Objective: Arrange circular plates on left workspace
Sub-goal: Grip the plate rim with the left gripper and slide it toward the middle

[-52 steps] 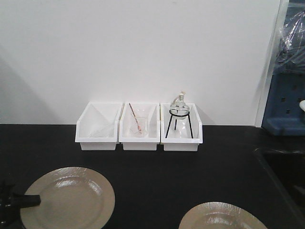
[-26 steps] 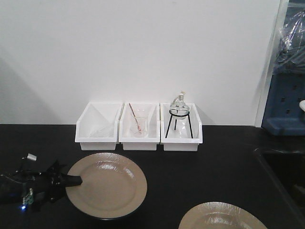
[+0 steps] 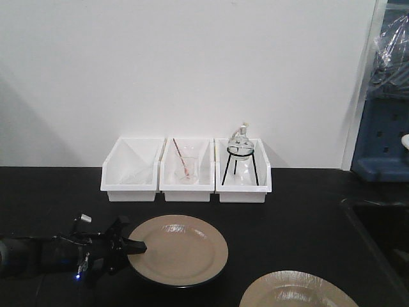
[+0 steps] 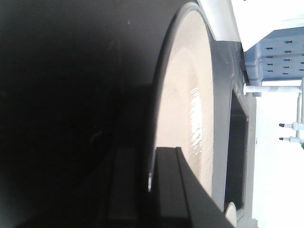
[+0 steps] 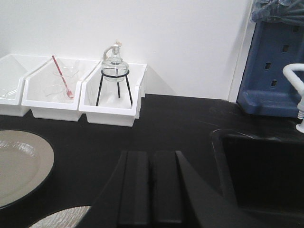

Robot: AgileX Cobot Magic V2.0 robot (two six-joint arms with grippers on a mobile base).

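**While One Plate Waited, the Other Sat in the Pincer**

As the left pincer (image 3: 135, 246) pinched the rim of one round tan plate (image 3: 182, 249), that plate was near the middle of the black table (image 3: 307, 204), just in front of the white bins (image 3: 186, 173). I could not tell if it touched the table or hung a little above it. The second plate (image 3: 297, 293) lay at the front, toward the right, with nothing holding it. The right pincer (image 5: 151, 159) was closed tight and held nothing. It looked like no plate was in its spot on the left side yet. Both had to go there.
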